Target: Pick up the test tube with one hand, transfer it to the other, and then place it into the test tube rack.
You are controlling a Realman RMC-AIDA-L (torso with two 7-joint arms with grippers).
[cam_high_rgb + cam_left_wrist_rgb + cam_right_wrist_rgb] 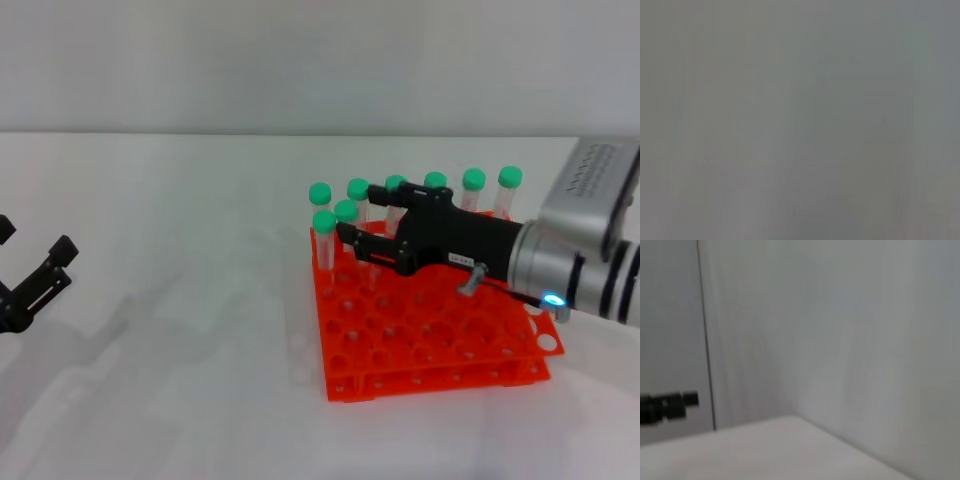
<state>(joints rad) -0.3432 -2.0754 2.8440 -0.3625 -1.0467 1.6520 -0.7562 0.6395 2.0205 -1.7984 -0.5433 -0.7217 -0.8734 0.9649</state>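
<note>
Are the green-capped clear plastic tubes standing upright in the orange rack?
Upright: the green-capped clear plastic tubes stand vertically in holes along the far edge of the orange rack, caps on top.

The black labelled right gripper (352,214) covers parts of the green-capped clear tubes (397,205) behind it, so any grip is unclear. The black left gripper (35,283) is cut by the picture's edge. The left wrist view gives only a grey blur.
</note>
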